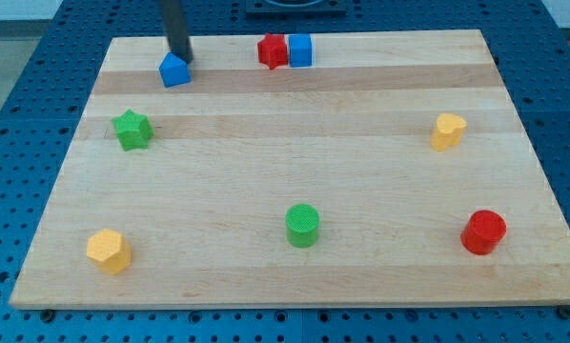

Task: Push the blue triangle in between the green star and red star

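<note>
The blue triangle (174, 70) lies near the top left of the wooden board (295, 286). My tip (181, 56) stands right at its upper right edge, touching or almost touching it. The green star (132, 130) lies below and to the left of the blue triangle. The red star (272, 50) sits at the top middle, to the right of the triangle, pressed against a blue cube (300, 50).
A yellow block (447, 131) lies at the right. A red cylinder (482, 232) is at the bottom right, a green cylinder (302, 225) at the bottom middle, a yellow hexagonal block (109, 251) at the bottom left. The board's top edge is just above my tip.
</note>
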### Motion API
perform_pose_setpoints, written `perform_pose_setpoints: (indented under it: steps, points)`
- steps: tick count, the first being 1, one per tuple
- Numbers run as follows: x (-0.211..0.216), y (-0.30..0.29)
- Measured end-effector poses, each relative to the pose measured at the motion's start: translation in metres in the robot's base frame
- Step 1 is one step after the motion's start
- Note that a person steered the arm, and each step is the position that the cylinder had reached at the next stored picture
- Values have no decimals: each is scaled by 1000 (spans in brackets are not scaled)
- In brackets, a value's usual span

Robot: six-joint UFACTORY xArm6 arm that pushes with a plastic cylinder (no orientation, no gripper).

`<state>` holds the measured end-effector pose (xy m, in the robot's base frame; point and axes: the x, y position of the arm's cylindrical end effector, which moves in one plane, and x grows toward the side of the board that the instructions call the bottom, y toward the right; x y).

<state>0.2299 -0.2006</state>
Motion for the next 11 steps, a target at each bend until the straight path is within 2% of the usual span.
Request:
perform_pose_setpoints:
  steps: [1,2,4,5,6,7,8,9,10,11]
  points:
    - [-16,-55]
    - [8,-65]
    - [28,87]
    - [27,43]
    - [19,-52]
    - [32,-79]
    - [46,-19]
    - [57,70]
    - [60,68]
    - [60,-16]
